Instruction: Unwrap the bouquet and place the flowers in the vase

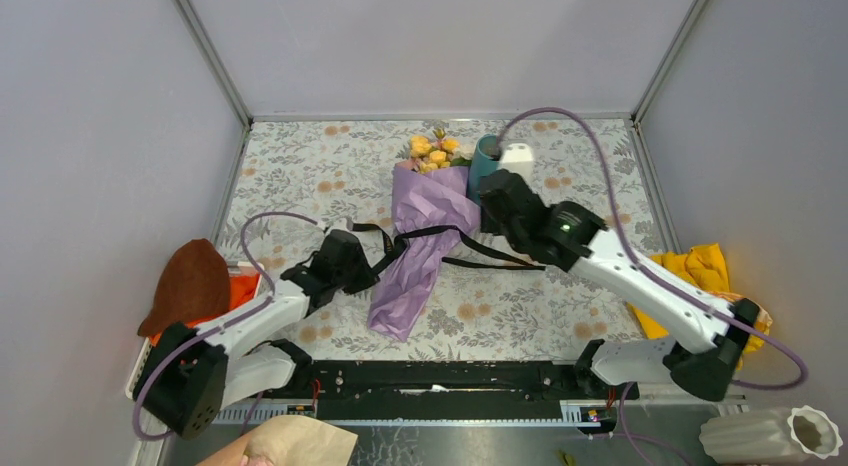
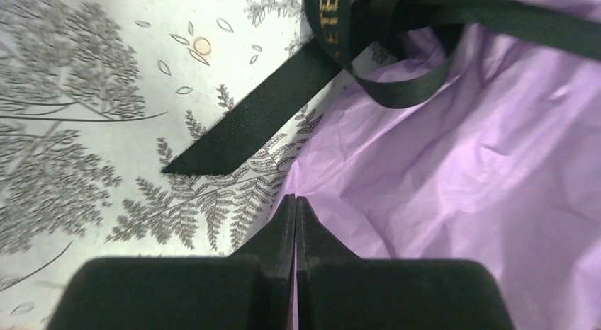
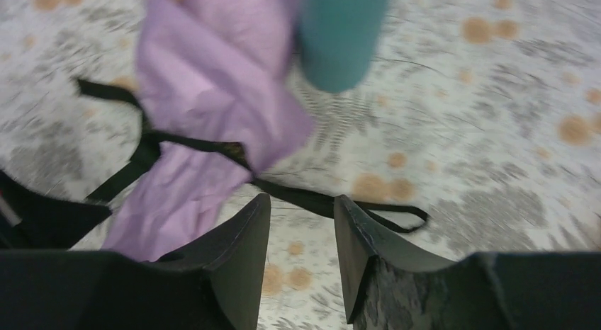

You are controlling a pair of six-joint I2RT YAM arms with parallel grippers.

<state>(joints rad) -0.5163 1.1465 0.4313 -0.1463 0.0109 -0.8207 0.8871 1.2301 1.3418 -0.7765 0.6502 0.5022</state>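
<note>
- Worktop (image 1: 300, 176): covered with a pale leaf-and-blossom print. It carries the bouquet, which serves as the reference for all positions below.
- Bouquet (image 1: 425, 236): a cone of crinkled lilac paper lying flat at the centre of the worktop. Its open end points away from the arm bases and its narrow tail points toward them.
- Right arm: reaches in from the right of the bouquet and ends beside the upper right edge of the paper.
- Left arm: reaches in from the left of the bouquet and ends beside the middle of the cone.
- Brown rounded object (image 1: 190, 281): well apart from the bouquet, at the left edge of the worktop.
- Yellow cloth (image 1: 700, 271): well apart from the bouquet, at the right edge.
- White ribbed vase (image 1: 770, 436): lies on its side far to the right of the bouquet tail, off the printed cover.
- Vase (image 1: 485, 158): a teal cylinder standing upright just beside the right of the bouquet's open end.
- Right hand (image 3: 301, 202): released, fingers apart with nothing between them, above the worktop to the right of the bouquet.
- Left hand (image 2: 295, 202): clenched, fingertips pressed together and grasping nothing, at the left edge of the bouquet paper. Contact with the paper cannot be determined.
- Black ribbon (image 1: 480, 248): wrapped across the middle of the bouquet, with loose ends trailing onto the worktop on both sides.
- Flowers (image 1: 432, 151): yellow and peach blooms protruding from the bouquet's open end, beside the vase.
</note>
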